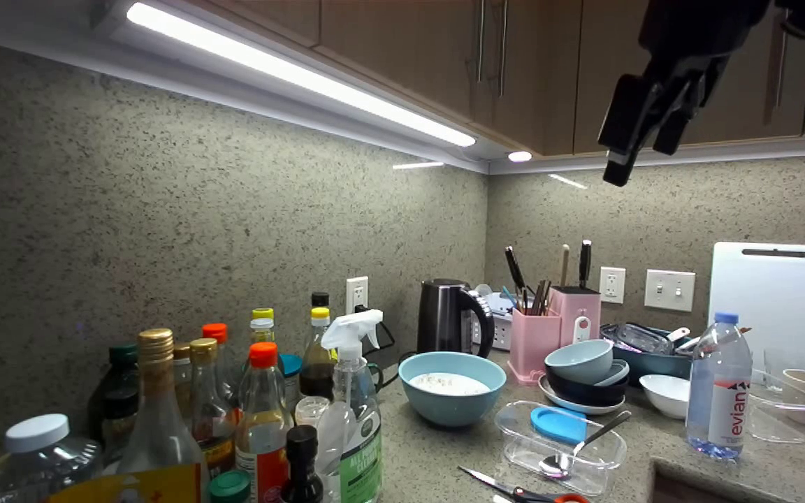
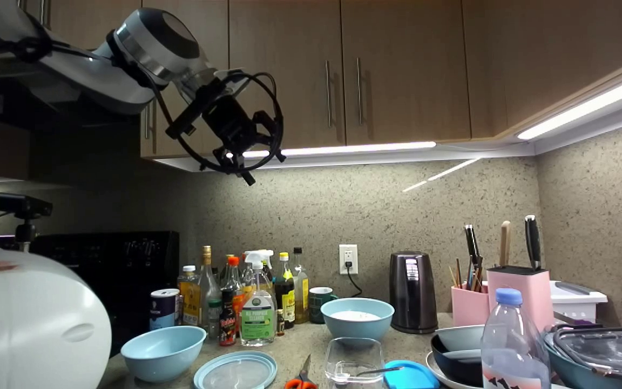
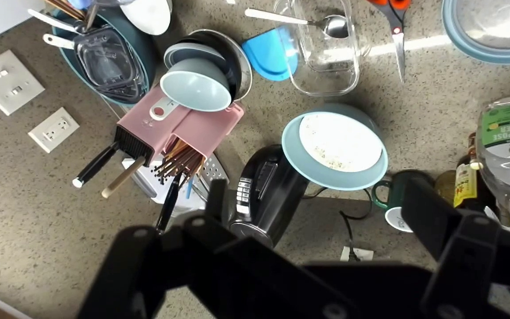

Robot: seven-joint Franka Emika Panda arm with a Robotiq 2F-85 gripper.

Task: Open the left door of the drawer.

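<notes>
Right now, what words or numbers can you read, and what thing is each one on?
"evian": on the water bottle.
"ALL PURPOSE CLEANER": on the spray bottle.
Too small or blurred to read: markings on the other bottles, canister, kettle, mug and black appliance.

"evian" bottle [image 1: 718, 395], "ALL PURPOSE CLEANER" sprayer [image 2: 258, 317]

left door [image 2: 289, 59] above counter [image 2: 292, 346]

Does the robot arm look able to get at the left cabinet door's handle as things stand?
Probably yes: nothing visible blocks the handle on the left door, but the open jaws hang lower, pointing down, so the arm likely must rise and turn first.
</notes>
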